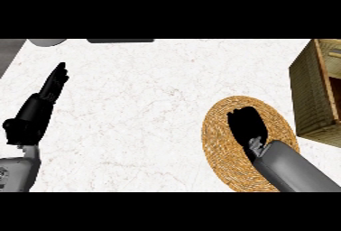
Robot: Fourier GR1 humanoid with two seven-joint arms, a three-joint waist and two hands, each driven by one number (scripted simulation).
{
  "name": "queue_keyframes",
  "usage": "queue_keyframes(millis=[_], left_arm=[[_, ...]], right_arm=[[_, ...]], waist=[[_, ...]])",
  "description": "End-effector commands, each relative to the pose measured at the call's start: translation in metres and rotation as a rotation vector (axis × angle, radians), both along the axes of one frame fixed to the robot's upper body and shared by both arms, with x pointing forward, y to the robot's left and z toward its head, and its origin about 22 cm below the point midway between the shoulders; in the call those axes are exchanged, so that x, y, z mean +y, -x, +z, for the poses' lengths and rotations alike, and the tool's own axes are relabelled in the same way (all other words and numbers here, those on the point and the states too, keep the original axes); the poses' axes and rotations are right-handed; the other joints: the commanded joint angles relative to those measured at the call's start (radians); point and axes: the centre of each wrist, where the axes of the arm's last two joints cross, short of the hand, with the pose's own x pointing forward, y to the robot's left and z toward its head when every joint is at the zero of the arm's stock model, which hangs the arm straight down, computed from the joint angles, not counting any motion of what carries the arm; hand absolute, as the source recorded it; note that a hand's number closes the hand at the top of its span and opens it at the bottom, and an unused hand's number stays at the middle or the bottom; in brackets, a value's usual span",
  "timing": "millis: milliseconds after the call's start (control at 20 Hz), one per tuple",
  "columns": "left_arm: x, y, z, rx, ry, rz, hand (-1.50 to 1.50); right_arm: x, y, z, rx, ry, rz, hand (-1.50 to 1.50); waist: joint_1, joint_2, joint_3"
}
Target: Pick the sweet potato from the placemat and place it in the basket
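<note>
Your right hand [248, 124] lies over the placemat [220, 135], fingers unreadable and the sweet potato hidden beneath it, so nothing has reached the basket [311, 97] beside the placemat.

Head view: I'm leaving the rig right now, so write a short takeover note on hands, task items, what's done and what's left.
Left hand: open, fingers straight, resting at the left of the counter.
Right hand: over the round woven placemat, covering its middle; fingers cannot be made out.
Sweet potato: not visible, possibly under the right hand.
Basket: at the right edge, beside the placemat.
Done: right hand is at the placemat.
Left: confirm the grasp, lift, place in the basket.
</note>
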Motion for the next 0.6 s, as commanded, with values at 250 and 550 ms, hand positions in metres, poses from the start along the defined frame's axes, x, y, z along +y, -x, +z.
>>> queue_keyframes(millis=[250,550], left_arm=[[0.024,0.012,-0.005,0.01,0.009,0.123,0.0],[0.028,0.018,-0.01,0.025,0.018,0.127,0.0]], right_arm=[[-0.195,-0.035,0.111,-0.374,-0.31,-0.369,1.5],[-0.28,-0.02,0.195,-0.722,-0.706,-0.38,1.5]], waist=[[-0.143,-0.003,0.022],[-0.133,-0.005,0.022]])
